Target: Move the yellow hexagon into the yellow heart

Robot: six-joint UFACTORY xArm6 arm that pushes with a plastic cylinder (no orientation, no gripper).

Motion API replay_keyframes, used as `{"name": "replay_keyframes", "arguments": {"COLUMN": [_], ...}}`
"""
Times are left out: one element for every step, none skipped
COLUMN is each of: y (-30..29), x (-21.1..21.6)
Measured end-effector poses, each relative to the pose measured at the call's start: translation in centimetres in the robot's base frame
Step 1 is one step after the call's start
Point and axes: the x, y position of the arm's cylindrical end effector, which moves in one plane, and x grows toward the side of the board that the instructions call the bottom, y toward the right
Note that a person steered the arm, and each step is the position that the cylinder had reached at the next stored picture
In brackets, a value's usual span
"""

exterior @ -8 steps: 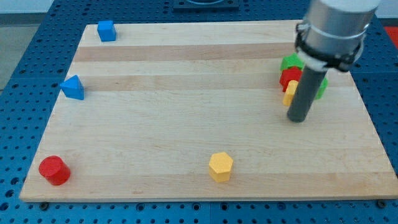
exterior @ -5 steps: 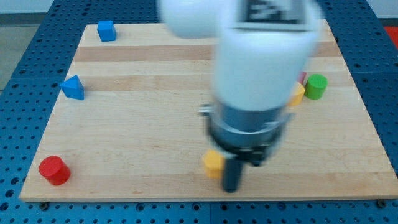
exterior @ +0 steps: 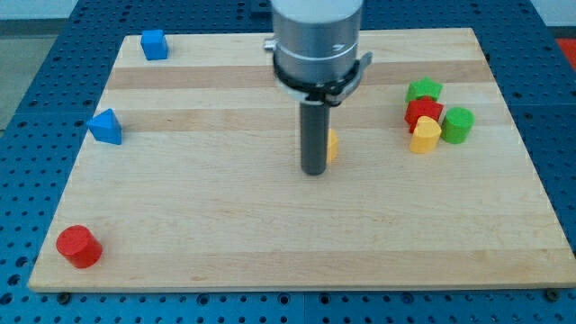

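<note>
The yellow hexagon [exterior: 332, 145] sits near the board's middle, mostly hidden behind my rod; only its right edge shows. My tip [exterior: 313, 170] rests on the board just left of and slightly below the hexagon, touching or nearly touching it. The yellow heart [exterior: 425, 135] lies at the view's right, apart from the hexagon, at the bottom of a cluster of blocks.
Around the yellow heart are a green star [exterior: 424, 91], a red block [exterior: 423, 112] and a green cylinder [exterior: 458, 124]. A blue cube [exterior: 154, 44] is at the top left, a blue triangle [exterior: 105, 127] at the left, a red cylinder [exterior: 78, 246] at the bottom left.
The yellow hexagon has been pushed from the view's bottom middle up to the board's centre. My rod swung from the right cluster down to the hexagon, then moved up with it.
</note>
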Motion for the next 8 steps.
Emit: {"name": "replay_keyframes", "arguments": {"y": [0.3,-4.1,-3.1,0.8,6.0,8.7,7.6,5.3], "x": [-2.9,-3.1,-6.0,-6.7,-6.3,-6.3,-6.3,-6.4]}}
